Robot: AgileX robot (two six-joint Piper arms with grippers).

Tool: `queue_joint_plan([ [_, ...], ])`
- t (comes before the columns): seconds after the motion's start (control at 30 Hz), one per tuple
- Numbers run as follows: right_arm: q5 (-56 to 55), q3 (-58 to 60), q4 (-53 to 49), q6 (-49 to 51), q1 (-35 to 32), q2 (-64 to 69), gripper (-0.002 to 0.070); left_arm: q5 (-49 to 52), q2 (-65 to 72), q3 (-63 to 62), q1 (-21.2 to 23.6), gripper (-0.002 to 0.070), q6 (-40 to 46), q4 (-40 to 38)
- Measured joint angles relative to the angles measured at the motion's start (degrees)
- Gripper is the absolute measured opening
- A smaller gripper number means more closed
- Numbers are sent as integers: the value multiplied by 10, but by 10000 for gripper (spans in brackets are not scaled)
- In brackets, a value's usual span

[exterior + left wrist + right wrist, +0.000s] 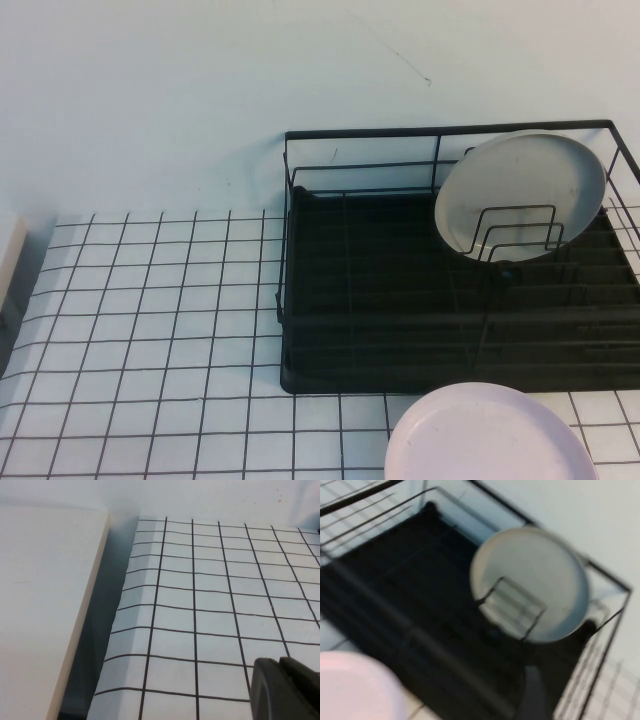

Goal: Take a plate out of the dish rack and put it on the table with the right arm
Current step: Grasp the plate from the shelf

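Note:
The pale grey-blue plate (520,190) stands on edge in the upright wire dividers at the back right of the black dish rack (380,300). It leans back towards the rack's far rail. The right wrist view shows the plate (535,575) in the rack (395,580) from above. My right gripper (535,695) shows there only as a dark blurred tip, above the rack and short of the plate. My left gripper (285,690) is shut and empty, well above the gridded table (215,615) far to the left. Neither gripper shows in the high view.
A pale pink plate (490,440) lies flat on the table (150,330) in front of the rack; it also shows in the right wrist view (350,685). A white block (45,605) borders the table's left edge. A pale wall stands behind the rack.

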Motion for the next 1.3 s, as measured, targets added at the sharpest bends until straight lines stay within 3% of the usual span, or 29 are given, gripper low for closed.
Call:
queue_joint_plan([
  [0.13,-55,-83,-1,-73,0,121,499,0,0,0,0,-3,0,0],
  [0.37,-63,-220,-4,-176,0,337,517,0,0,0,0,-3,0,0],
  [0.63,-59,-366,-4,-218,0,549,517,0,0,0,0,-3,0,0],
  [1.13,-84,-440,123,-350,0,682,516,0,0,0,0,-3,0,0],
  [1.2,-84,-445,127,-354,0,695,490,0,0,0,0,-3,0,0],
  [1.3,-79,-446,127,-382,0,704,350,0,0,0,0,-3,0,0],
])
